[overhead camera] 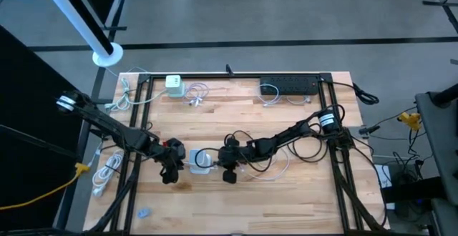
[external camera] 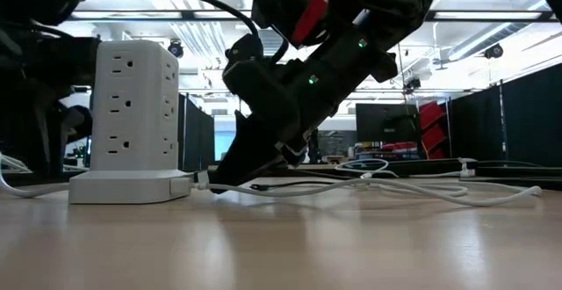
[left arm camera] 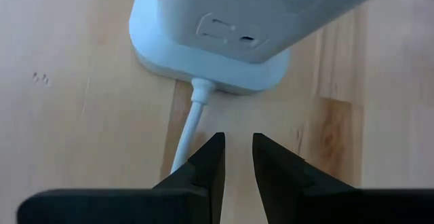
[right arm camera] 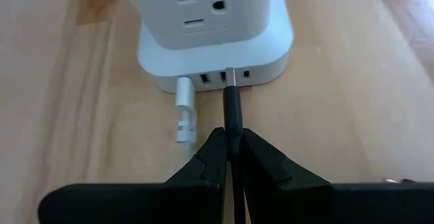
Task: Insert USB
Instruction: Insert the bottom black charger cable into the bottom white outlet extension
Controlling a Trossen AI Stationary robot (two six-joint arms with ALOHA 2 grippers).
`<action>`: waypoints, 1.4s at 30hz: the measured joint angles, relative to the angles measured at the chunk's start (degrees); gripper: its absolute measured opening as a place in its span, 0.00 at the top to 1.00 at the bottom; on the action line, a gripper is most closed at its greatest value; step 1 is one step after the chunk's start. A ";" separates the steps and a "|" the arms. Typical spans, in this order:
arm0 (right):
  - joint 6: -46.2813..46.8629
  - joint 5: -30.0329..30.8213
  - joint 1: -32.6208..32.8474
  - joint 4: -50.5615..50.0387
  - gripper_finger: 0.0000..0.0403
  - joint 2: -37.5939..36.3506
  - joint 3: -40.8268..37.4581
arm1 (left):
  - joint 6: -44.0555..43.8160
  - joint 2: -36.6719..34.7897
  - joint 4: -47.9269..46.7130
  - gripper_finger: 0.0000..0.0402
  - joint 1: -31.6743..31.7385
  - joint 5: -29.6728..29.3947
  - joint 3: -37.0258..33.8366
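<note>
A white power tower stands on its base mid-table. My right gripper is just to its right, slanting down at the base and shut on a black USB plug. A white plug sits in a port beside it. My left gripper hovers to the left of the tower. Its fingers are slightly apart with nothing between them, beside the tower's own white cord. My right gripper pinches the rear of the black plug's body between its two fingertips. The fingers come from the table's right, slanting down, in line with the plug. The plug points ahead, its metal tip at a USB port in the tower's base; how deep I cannot tell.
Loose white cables trail to the right of the tower. A white charger and a black power strip lie along the far edge. A coiled white cable lies at the left edge, and a small blue piece near the front.
</note>
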 joint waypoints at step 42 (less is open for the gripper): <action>-7.60 0.83 0.36 -6.90 0.96 4.08 7.65 | 0.24 7.43 12.45 0.84 -0.17 0.77 0.04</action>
